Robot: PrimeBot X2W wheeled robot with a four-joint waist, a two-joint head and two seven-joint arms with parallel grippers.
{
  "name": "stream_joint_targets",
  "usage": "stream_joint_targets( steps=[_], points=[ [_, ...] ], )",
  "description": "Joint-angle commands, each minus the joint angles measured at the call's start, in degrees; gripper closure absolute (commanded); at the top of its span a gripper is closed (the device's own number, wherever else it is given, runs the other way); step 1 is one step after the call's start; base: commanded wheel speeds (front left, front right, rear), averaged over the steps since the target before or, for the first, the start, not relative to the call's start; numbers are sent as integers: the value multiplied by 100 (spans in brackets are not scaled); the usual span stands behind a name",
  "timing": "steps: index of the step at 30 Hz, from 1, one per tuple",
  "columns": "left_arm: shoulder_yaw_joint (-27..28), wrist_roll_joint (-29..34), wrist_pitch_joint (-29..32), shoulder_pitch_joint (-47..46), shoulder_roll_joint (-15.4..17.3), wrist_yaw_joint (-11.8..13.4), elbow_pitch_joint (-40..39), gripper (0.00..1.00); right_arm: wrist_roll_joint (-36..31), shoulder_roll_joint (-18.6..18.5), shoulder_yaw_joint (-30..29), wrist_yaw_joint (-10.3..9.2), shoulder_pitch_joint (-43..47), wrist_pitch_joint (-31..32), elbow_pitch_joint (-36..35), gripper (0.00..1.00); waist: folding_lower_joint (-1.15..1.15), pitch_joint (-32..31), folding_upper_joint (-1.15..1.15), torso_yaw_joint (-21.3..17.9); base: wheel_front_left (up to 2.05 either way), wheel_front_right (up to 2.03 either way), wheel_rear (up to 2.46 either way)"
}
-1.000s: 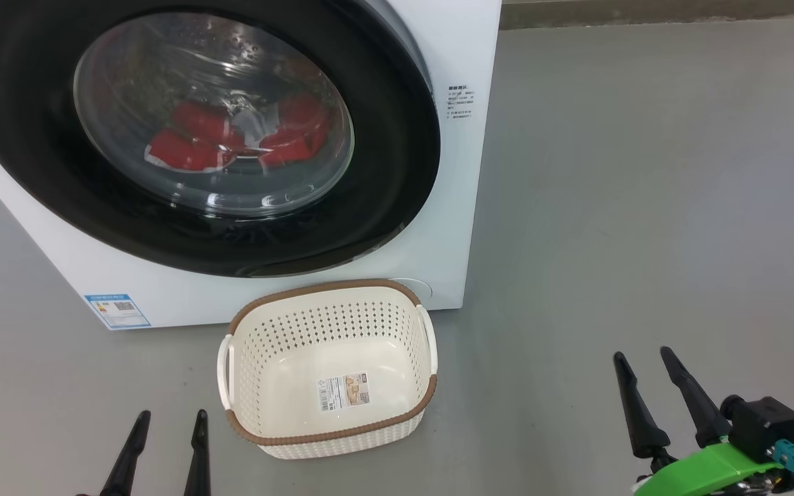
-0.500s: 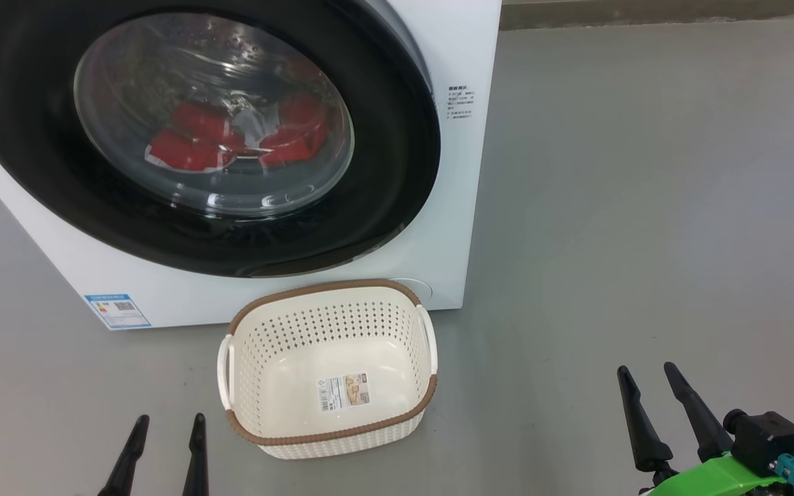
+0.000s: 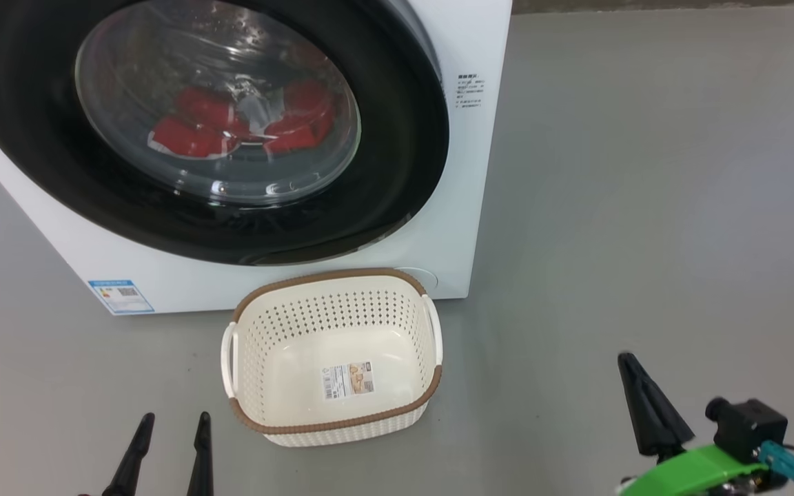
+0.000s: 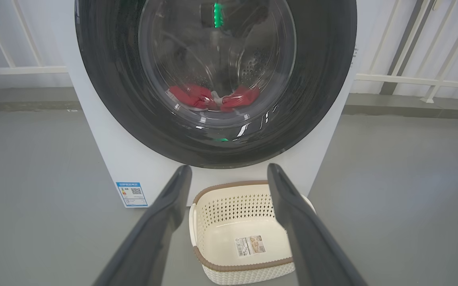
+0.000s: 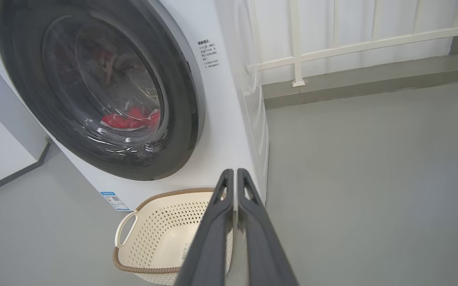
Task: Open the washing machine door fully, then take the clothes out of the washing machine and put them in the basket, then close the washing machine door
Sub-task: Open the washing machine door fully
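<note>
You're in a bare laundry corner, closer to a test room or an enclosed balcony than a furnished home. A white washing machine (image 3: 480, 207) stands alone on a smooth grey floor (image 3: 645, 207), a blue label (image 3: 121, 296) on its front. Behind it, white railings (image 5: 372, 45) run along a pale wall (image 5: 352, 20) above a low grey kerb (image 5: 372, 83). A basket (image 3: 331, 275) sits on the floor.
</note>
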Motion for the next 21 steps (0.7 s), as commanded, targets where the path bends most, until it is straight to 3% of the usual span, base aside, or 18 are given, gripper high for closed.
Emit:
stream_joint_targets(
  steps=[1, 15, 21],
  points=[
    [148, -47, -71, -219, 61, -21, -157, 0, 85, -42, 167, 2, -299, -78, -159, 100, 0, 51, 0, 28, 0, 0, 0],
    [-168, -132, -71, -698, 61, -29, -177, 0, 1753, 39, 441, 2, -1829, -78, -128, 100, 0, 657, 0, 303, 0, 0, 0],
    [-263, -177, -71, -890, 61, -38, -179, 0, 2169, -50, 504, 2, -2443, -78, -64, 100, 0, 931, 0, 452, 0, 0, 0]
  ],
)
